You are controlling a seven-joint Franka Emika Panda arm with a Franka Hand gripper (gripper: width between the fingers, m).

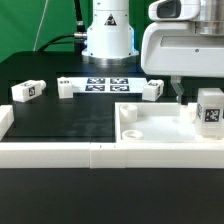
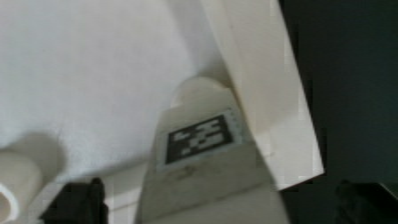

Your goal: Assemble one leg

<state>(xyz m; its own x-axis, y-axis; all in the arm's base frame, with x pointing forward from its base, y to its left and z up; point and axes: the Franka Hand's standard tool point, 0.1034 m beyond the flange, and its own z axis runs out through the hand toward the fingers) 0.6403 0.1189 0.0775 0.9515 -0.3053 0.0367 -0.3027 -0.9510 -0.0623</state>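
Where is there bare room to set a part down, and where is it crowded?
Free: the black stretch between the marker board and loose legs behind, the front rail, and the tabletop on the exterior view's right. Crowded: the tabletop's right end in that view, where the gripper is beside a standing leg.

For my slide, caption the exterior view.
Gripper beside a tagged leg on the white tabletop; three more legs behind.

Gripper [image 1: 195,100] pointing down, jaws apart
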